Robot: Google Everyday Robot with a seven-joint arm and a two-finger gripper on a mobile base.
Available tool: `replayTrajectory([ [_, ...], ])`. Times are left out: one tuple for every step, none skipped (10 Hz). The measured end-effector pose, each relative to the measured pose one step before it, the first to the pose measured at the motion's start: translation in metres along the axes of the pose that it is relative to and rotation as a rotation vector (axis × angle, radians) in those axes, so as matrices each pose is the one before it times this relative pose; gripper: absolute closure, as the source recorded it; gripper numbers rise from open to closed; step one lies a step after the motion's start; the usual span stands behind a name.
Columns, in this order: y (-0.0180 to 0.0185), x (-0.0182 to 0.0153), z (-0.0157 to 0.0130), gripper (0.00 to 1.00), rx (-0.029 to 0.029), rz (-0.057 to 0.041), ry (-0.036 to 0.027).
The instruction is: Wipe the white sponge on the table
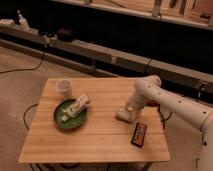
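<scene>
Here, a little right of the middle of the bench [95,142], the sponge [122,116]: cream-white, lying flat on the wood. Directly over its back right part, the tool [131,106], pointing down, touching the sponge or almost touching it; not possible to tell which. It is part open, but not possible to tell either whether released or grasping the sponge. Behind the tool, the white arm [172,104], bent above the back right edge of the bench and leaving the view at the right. Toward the front right corner, near the sponge but apart from it, a dark flat packet [139,134], lying slanted. On the left half, a green plate [59,120] with a pale long object [79,105] resting across its back right rim. Just behind the plate, a white cup [64,88], upright, near but not touching. Beyond the bench, a beige floor [20,95] with a dark cable [27,67], and a long low ledge [100,52] running across the back.
</scene>
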Motion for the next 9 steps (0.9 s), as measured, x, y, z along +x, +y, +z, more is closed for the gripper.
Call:
replayTrajectory([
  [-0.00085, 0.01463, -0.00476, 0.52, 0.01265, 0.03740, -0.00207],
  [-0.00768, 0.01498, -0.00994, 0.52, 0.02318, 0.04174, -0.00300],
  [-0.01116, 0.01084, -0.00992, 0.52, 0.02395, 0.03308, -0.00295],
  [-0.01297, 0.00706, -0.00980, 0.52, 0.02226, 0.02525, -0.00285],
  [-0.01356, 0.00173, -0.00836, 0.52, 0.01790, 0.01161, -0.00347],
  [-0.00739, -0.00080, -0.00373, 0.52, 0.00378, 0.00128, 0.00030],
  [-0.01219, -0.00638, -0.00043, 0.52, 0.00484, -0.00796, 0.00222],
  [-0.00797, -0.00750, 0.00388, 0.52, -0.00520, -0.01266, 0.00580],
  [-0.00588, -0.00578, 0.00410, 0.52, -0.00398, -0.00482, 0.00622],
])
